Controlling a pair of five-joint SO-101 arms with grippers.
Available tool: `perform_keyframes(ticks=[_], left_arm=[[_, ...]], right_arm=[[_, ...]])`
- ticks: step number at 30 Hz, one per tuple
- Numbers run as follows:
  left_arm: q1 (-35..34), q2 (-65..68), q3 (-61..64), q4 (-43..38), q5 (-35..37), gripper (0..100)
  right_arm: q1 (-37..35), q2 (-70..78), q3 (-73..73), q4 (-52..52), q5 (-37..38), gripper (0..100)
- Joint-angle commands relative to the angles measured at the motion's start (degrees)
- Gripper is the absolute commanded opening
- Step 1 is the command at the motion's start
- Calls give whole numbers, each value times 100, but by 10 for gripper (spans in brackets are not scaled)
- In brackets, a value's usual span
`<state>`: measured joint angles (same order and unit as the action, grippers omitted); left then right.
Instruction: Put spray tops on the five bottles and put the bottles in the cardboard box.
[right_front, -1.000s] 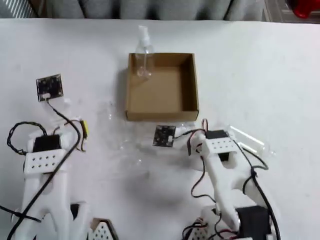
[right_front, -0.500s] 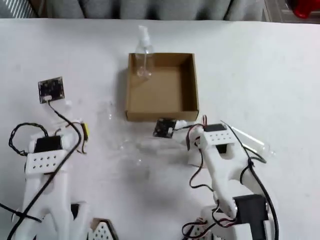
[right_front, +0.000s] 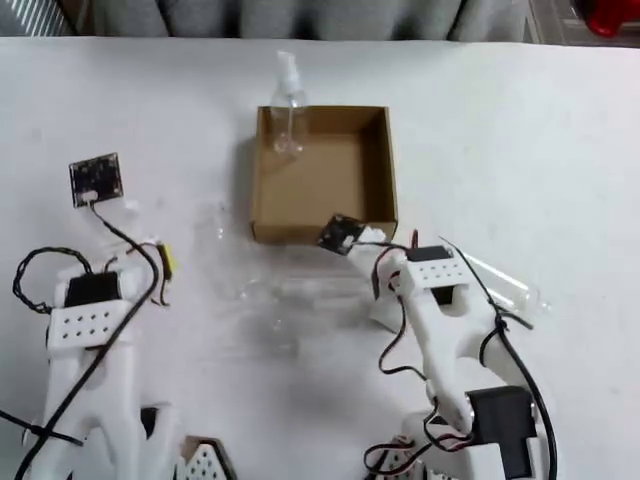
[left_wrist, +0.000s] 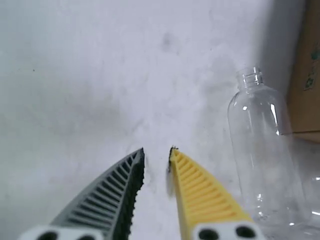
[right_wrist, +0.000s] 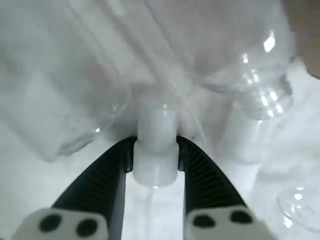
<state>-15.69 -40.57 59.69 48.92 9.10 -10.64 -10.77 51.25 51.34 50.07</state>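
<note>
Spray top (right_wrist: 156, 145): white, opaque, cylindrical collar; thin clear tube apparently trailing from it. Long axis in line with the fingers, pointing away from the wrist.
Right claw (right_wrist: 155, 142): black fingers clamped on both sides of the collar; at 5 o'clock of the cardboard box (right_front: 322, 175), near its front wall.
Left claw (left_wrist: 156, 155): grey and yellow fingers slightly parted, holding nothing, over bare bench (left_wrist: 75, 75).
Uncapped bottle (left_wrist: 267, 150): clear, threaded neck pointing away from the left claw, beside the box wall.
Capped bottle (right_front: 288, 110): clear, upright in the box's 11 o'clock corner.
Green print (left_wrist: 315, 67) on the box side: illegible.
</note>
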Motion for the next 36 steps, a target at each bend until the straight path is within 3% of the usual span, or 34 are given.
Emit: perform_keyframes(ticks=[1, 7, 16, 22, 27, 36], left_arm=[[-92, 4, -510, 404, 9, 98], [-57, 4, -1547, 1600, 53, 98], [207, 48, -2532, 1820, 44, 99], [875, 57, -2505, 1802, 123, 158], [1007, 57, -2470, 1741, 659, 182], [1622, 66, -1415, 765, 958, 188]], right_arm=[[233, -13, -220, 66, -185, 16], [295, -22, -229, 40, -193, 16], [356, -22, -229, 40, -193, 16], [356, -22, -229, 31, -193, 16], [356, -22, -229, 31, -193, 16], [356, -22, -229, 31, -185, 16]])
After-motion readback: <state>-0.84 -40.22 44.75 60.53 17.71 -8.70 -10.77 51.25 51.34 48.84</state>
